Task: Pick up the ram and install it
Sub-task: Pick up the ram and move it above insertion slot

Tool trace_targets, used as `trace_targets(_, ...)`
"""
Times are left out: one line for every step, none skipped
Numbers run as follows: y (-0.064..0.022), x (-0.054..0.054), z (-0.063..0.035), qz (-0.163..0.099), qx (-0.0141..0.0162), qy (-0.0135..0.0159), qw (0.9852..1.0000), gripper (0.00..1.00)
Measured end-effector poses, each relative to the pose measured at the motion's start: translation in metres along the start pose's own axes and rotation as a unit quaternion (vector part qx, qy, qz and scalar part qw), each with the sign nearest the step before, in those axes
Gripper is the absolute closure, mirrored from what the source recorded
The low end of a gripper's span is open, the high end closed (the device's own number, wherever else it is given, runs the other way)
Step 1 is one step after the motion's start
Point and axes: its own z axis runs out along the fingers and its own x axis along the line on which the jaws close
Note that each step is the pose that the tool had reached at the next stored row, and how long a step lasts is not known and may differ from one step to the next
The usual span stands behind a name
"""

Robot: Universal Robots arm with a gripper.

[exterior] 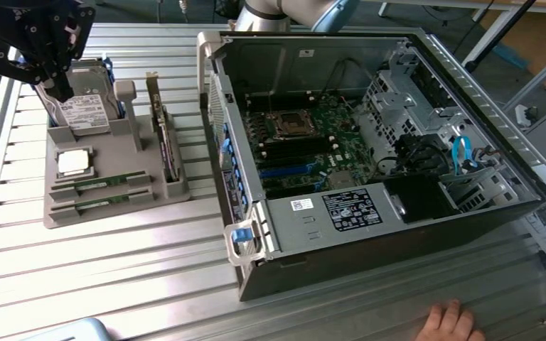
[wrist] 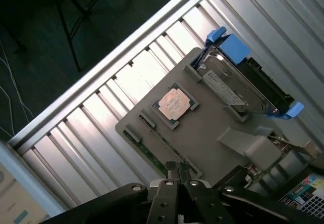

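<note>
The pick-up looks barely started, I'd say: the gripper (exterior: pixel 57 85) hangs shut and empty over the grey tray (exterior: pixel 111 217). The ram (exterior: pixel 102 183) stands on edge in its slot, just beside the processor chip (exterior: pixel 74 162). Grasping it calls for opened jaws lined up along the stick.

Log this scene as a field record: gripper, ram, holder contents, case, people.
gripper: gripper shut, holding nothing, over the gray holder
ram: two green ram sticks standing in slots on the holder, not yet picked up
other holder contents: hard drive, processor chip, upright expansion card
case: computer case open, motherboard exposed, on the exterior view's right of the holder
person: a hand resting on the table near the case
</note>
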Motion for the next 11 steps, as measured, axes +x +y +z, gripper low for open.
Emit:
trace_targets(0.0000,0.0000,0.0000,-0.006,0.0002,0.0003,1.0000,0.89)
trace_targets(0.0000,0.0000,0.0000,-0.014,0.0005,0.0007,0.9999,0.89)
trace_targets(0.0000,0.0000,0.0000,-0.019,0.0006,0.0009,0.9998,0.89)
trace_targets(0.0000,0.0000,0.0000,-0.030,0.0010,0.0014,0.9995,0.89)
trace_targets(0.0000,0.0000,0.0000,-0.036,0.0012,0.0017,0.9993,0.89)
trace_targets(0.0000,0.0000,0.0000,-0.042,0.0013,0.0019,0.9991,0.89)
trace_targets(0.0000,0.0000,0.0000,-0.048,0.0015,0.0022,0.9988,0.89)
trace_targets(0.0000,0.0000,0.0000,-0.054,0.0016,0.0024,0.9985,0.89)
trace_targets(0.0000,0.0000,0.0000,-0.059,0.0018,0.0026,0.9982,0.89)
trace_targets(0.0000,0.0000,0.0000,-0.064,0.0019,0.0028,0.9979,0.89)
trace_targets(0.0000,0.0000,0.0000,-0.070,0.0020,0.0030,0.9975,0.89)
